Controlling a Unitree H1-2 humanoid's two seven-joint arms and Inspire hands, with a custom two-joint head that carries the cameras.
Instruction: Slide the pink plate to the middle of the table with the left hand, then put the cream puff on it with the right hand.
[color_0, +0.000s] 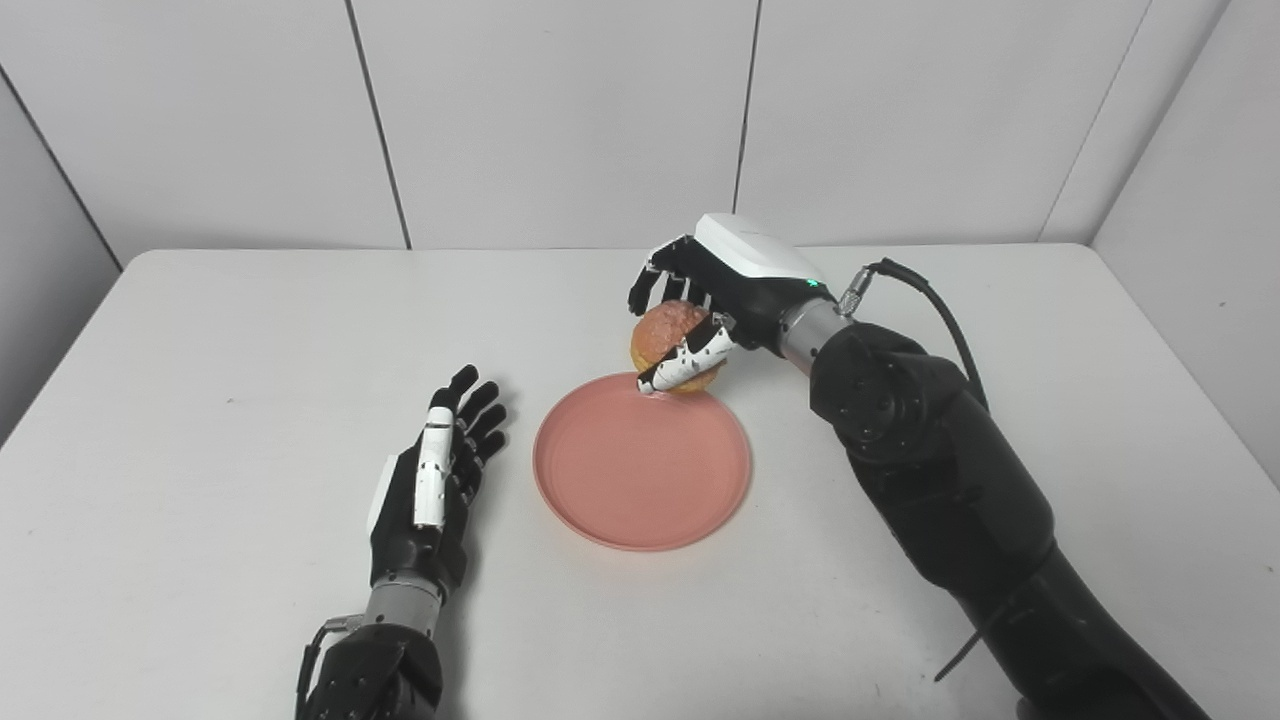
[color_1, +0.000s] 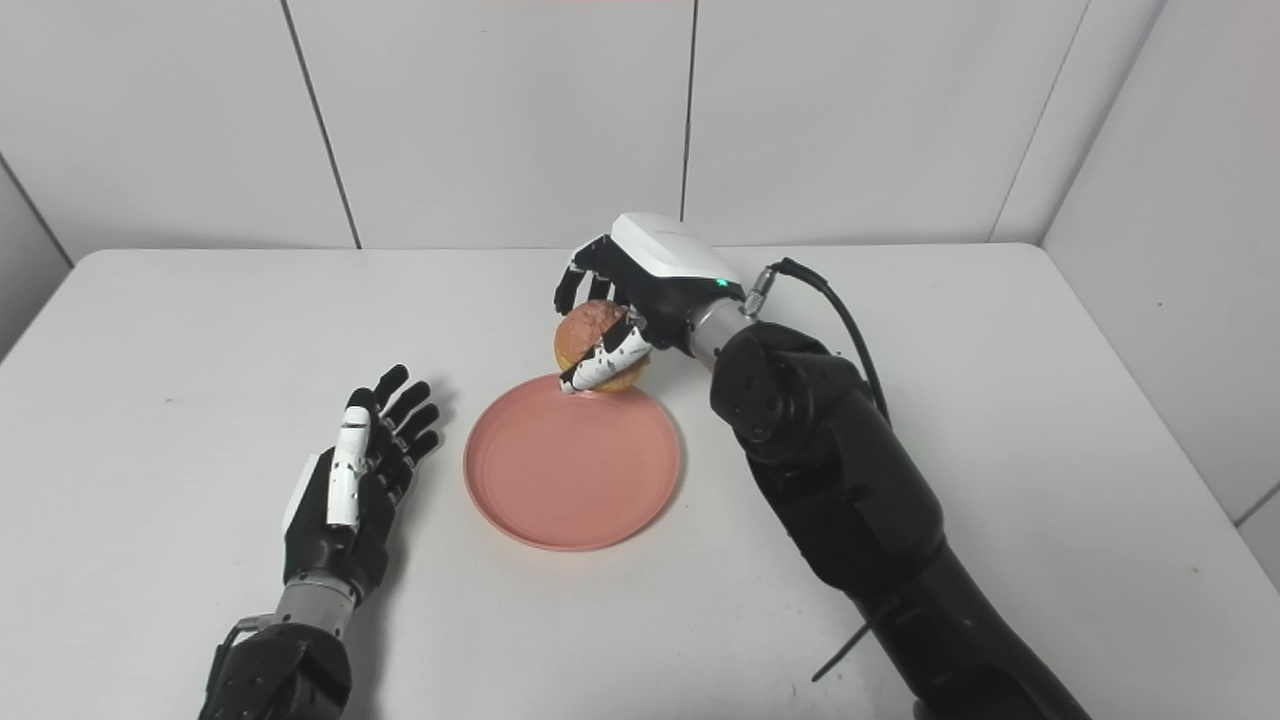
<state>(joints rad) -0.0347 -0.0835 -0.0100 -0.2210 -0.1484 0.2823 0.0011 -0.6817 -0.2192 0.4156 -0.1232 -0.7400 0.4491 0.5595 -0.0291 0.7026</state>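
The pink plate (color_0: 641, 463) lies flat near the middle of the white table (color_0: 200, 330), with nothing on it. My right hand (color_0: 700, 300) is shut on the cream puff (color_0: 668, 335), a round golden-brown bun, holding it just over the plate's far rim. The thumb crosses the puff's front and the fingers curl over its far side. My left hand (color_0: 435, 480) rests open on the table just left of the plate, fingers stretched forward, a small gap from the rim.
Grey wall panels (color_0: 560, 120) stand behind the table's far edge. The right forearm (color_0: 930, 470) slants across the table right of the plate. A black cable (color_0: 940, 310) loops off the right wrist.
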